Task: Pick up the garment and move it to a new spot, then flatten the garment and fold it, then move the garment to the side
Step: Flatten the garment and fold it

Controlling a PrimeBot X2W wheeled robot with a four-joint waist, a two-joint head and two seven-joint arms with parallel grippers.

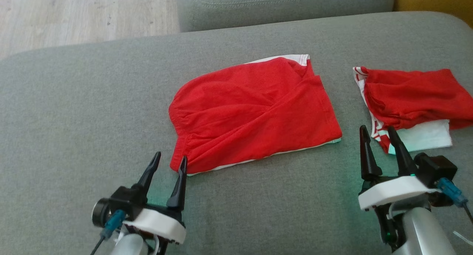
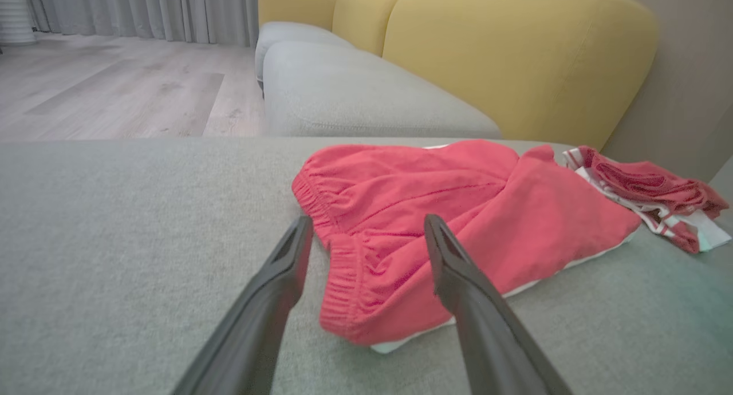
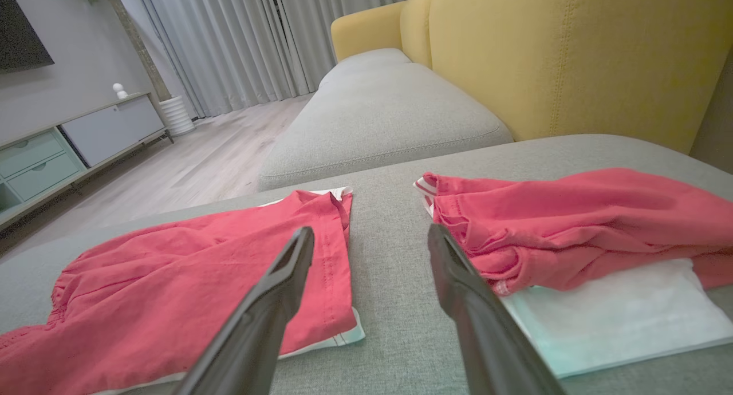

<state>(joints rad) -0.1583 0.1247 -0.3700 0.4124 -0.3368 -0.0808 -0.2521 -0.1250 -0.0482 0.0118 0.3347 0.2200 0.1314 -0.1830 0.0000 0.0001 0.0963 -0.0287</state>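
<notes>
- Position: the garment [image 1: 255, 112], red cloth, lies fairly flat at the middle of the grey sofa seat [image 1: 74, 118]. A white layer peeks out at its 12 and 6 o'clock edges.
- At its 3 o'clock lies a second red garment [image 1: 414, 99], with bare seat between the two.
- The left gripper [image 1: 170, 157] has its fingers spread and holds nothing. It sits at the garment's 7 o'clock, its inner tip just beside the near corner. Contact cannot be told.
- The right gripper [image 1: 377, 128] also has its fingers spread and empty. It sits at the garment's 4 o'clock, in front of the second garment.
- Handling, as a judgement: light, limp and not fragile. The layers probably slide apart if it is lifted from one point.
- Hold, as a judgement: the gathered elastic edge [image 1: 176, 136] at 8 o'clock is thickest, so pinch there. Take a second pinch at the 4 o'clock corner, catching all layers.
</notes>
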